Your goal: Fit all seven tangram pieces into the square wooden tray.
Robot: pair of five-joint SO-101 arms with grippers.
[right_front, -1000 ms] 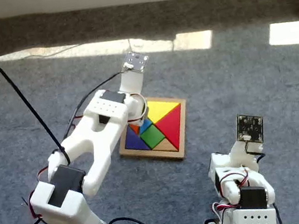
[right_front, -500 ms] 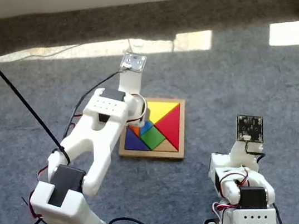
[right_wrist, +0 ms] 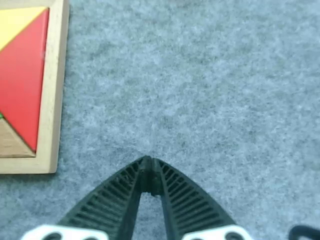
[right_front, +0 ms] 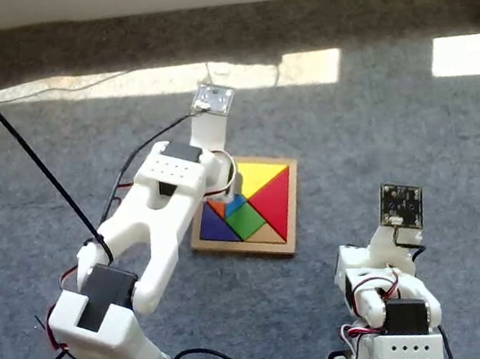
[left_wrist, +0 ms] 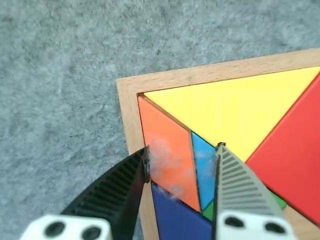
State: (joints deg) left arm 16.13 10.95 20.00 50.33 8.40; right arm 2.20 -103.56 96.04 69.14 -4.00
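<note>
Straddling the orange piece [left_wrist: 167,150], the left gripper [left_wrist: 183,149] is held with jaws wide at a corner of the wooden tray [left_wrist: 128,115], where the coloured pieces [left_wrist: 235,110] are seated. The right gripper [right_wrist: 150,162] is pressed closed over carpet [right_wrist: 200,75] beside the tray.

The white left arm [right_front: 152,224] and right arm [right_front: 387,302] are trailing red and black cables and wearing ribbed black fingers [right_wrist: 120,200].

Left gripper [left_wrist: 183,148] slightly farther left.
</note>
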